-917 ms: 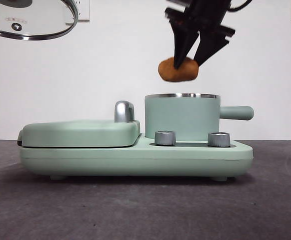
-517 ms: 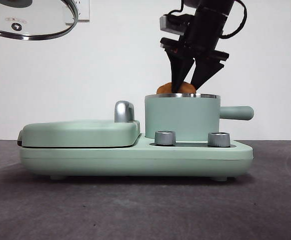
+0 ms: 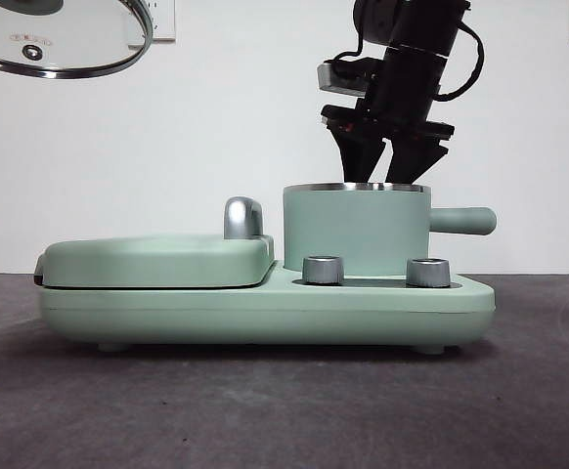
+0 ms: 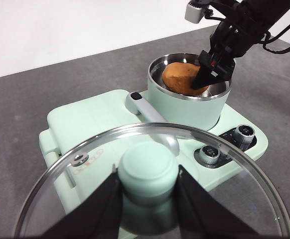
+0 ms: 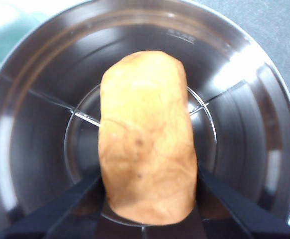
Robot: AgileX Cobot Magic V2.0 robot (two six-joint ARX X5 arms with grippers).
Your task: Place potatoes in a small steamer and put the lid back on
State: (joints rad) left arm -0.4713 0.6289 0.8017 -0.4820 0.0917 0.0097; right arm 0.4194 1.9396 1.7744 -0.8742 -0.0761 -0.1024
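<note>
The orange-brown potato (image 5: 145, 134) lies inside the steel-lined mint-green steamer pot (image 3: 355, 230), low on its rack. It also shows in the left wrist view (image 4: 181, 77). The pot wall hides it in the front view. My right gripper (image 3: 380, 174) reaches down into the pot's mouth, and its jaws are opening at the potato's two sides in the right wrist view (image 5: 147, 174). My left gripper (image 4: 147, 175) is shut on the green knob of the clear glass lid (image 3: 60, 44). It holds the lid high, to the left of the cooker and tilted.
The pot stands on the right half of a mint-green cooker base (image 3: 265, 313). A flat hinged grill plate (image 3: 157, 259) with a steel handle (image 3: 242, 217) is on the left. Two steel dials (image 3: 324, 270) are at the front. The pot's side handle (image 3: 465, 221) points right.
My right gripper has come down with the potato from above the pot into it, so the potato has dropped below the rim in the front view. The lid has stayed still.
</note>
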